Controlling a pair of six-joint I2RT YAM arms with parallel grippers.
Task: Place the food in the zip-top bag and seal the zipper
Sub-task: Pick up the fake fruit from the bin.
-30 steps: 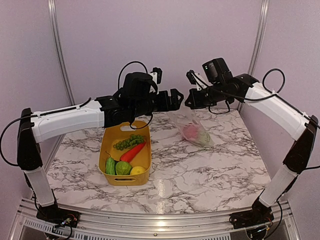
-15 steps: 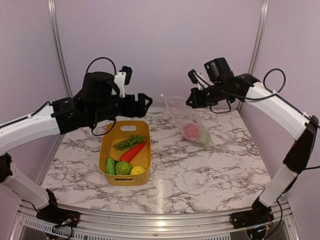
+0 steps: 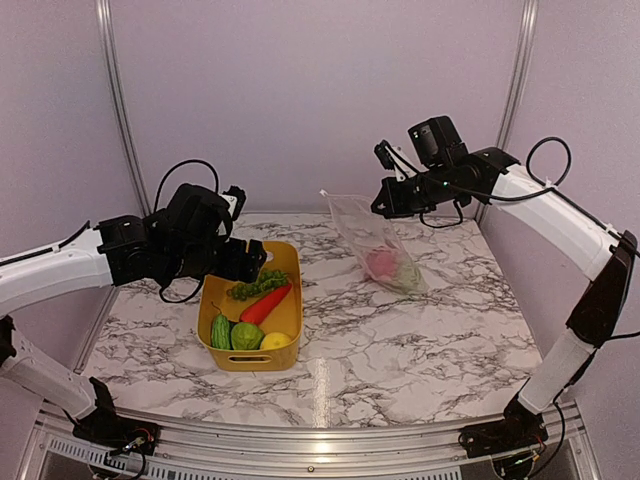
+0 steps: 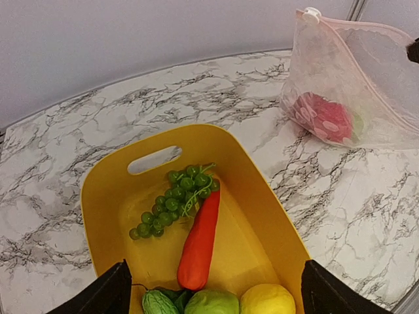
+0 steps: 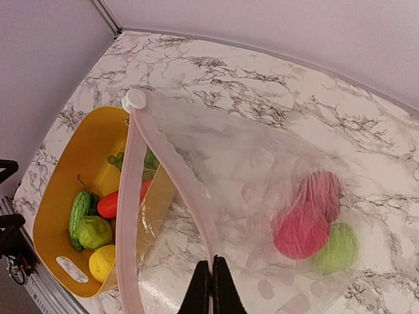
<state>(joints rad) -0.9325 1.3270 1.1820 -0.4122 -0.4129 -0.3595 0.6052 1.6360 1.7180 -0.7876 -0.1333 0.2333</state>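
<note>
— Claws first: how does the left claw (image 3: 250, 260) stand?
— Spread wide, gripping nothing. It hangs at centre left of the overhead view, over the upper-left corner of the yellow bin (image 4: 262, 196).
— What lies in the bin?
— A grape bunch (image 4: 173, 203) sits near the handle hole (image 4: 154, 159), with a carrot (image 4: 200, 242) slanting beside it and touching it. Along the bottom edge of the left wrist view are a green gourd (image 4: 159, 304), a green round fruit (image 4: 211, 303) and a lemon (image 4: 267, 301).
— And the bag (image 5: 229, 170)?
— It is right of the bin and apart from it. It slopes from the marble table (image 3: 350, 340) up to the right claw (image 5: 211, 281), which is pinched tight on one lip of its mouth. The mouth gapes. The zipper strip (image 5: 129, 196) runs down from a white slider (image 5: 135, 99) at the upper left of the right wrist view.
— Anything inside?
— Two pink-red pieces (image 5: 301, 229) and a green one (image 5: 337, 248), at its low end.
</note>
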